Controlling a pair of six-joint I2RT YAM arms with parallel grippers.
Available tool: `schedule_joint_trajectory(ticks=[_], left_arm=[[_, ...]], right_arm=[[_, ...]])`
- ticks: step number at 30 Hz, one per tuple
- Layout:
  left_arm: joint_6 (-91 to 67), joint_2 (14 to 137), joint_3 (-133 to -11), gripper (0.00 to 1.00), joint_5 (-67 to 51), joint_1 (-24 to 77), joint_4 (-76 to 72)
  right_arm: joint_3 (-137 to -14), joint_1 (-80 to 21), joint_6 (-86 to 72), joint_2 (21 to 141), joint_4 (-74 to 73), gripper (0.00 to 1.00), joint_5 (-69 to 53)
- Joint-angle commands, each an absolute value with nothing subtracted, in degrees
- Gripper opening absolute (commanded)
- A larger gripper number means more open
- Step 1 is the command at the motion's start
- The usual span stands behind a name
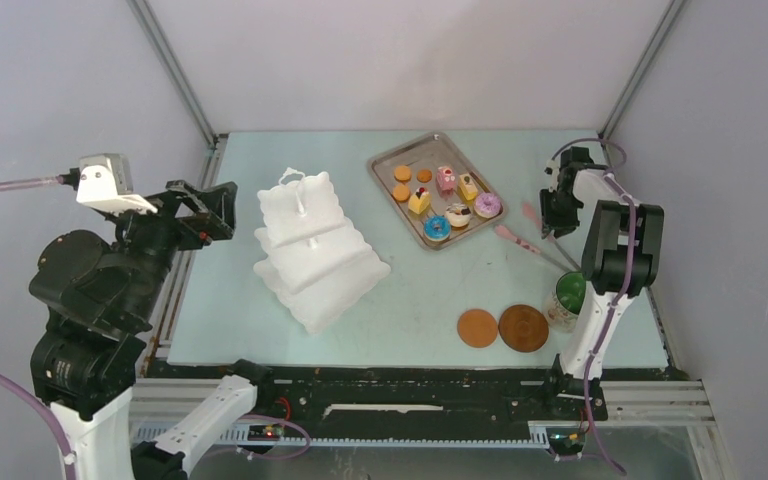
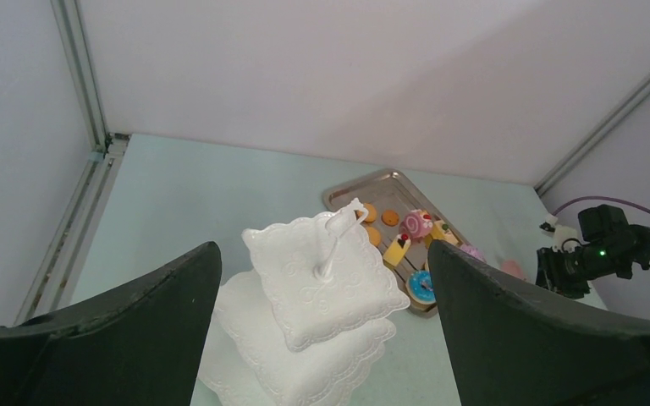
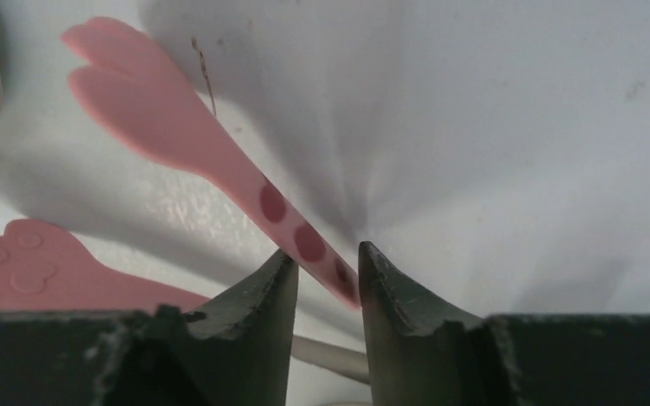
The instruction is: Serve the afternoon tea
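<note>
Nearest the camera in the overhead view, two brown coasters lie side by side at lower right of centre, the paler one [image 1: 477, 328] left of the darker one [image 1: 523, 327]. Just right of them stands the green-lined mug [image 1: 567, 293], partly hidden behind the right arm.

Further in, left of centre, the white three-tier stand [image 1: 315, 255] sits on the pale green table [image 1: 410, 290] with all its tiers bare. At the left edge of the frame the left gripper [image 1: 222, 210] hangs off the table's side. Its wrist view shows the two dark fingers [image 2: 135, 321] spread wide with nothing between them, the stand lying below and beyond.

At right of the frame, the pink tongs [image 3: 169, 118] lie on the table between the mug and the tray, with the right gripper [image 3: 325, 258] pointed down at them. In its wrist view, at bottom centre, the jaws have narrowed to a slim gap around one spotted arm of the tongs, which crosses that gap at a slant with a pad hard by on each side. Whether they are actually pinching it cannot be told. The tongs' other arm lies at lower left of that view, outside the jaws.

Farthest back, at upper centre, the silver tray [image 1: 430, 150] holds the pastries: three orange biscuits [image 1: 402, 174] at its left end, a pink cake [image 1: 446, 178] and yellow cake slices [image 1: 419, 201] in the middle, and a blue doughnut [image 1: 437, 227] and a pink doughnut [image 1: 487, 205] along its near right edge.
</note>
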State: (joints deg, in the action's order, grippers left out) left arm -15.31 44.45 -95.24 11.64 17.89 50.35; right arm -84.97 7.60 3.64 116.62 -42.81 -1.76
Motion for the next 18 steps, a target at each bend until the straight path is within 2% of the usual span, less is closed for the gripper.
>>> schedule_joint_trajectory(ticks=[1,4,9,18], left_arm=[[-11.6,44.7,-97.6,0.98,12.7,18.2,50.0],[-11.1,44.8,-97.7,0.98,12.3,18.1,50.0],[-11.6,44.5,-96.7,0.98,12.0,18.1,49.6],[-12.1,44.0,-95.3,0.98,10.2,18.1,48.7]], right_arm=[[-88.4,6.9,5.3,119.2,-42.4,0.33,-1.4],[-86.6,6.5,5.3,118.7,-40.6,0.28,-0.8],[-81.4,5.6,6.7,115.1,-37.3,0.15,0.0],[-80.1,8.7,6.9,110.6,-36.0,0.04,0.6]])
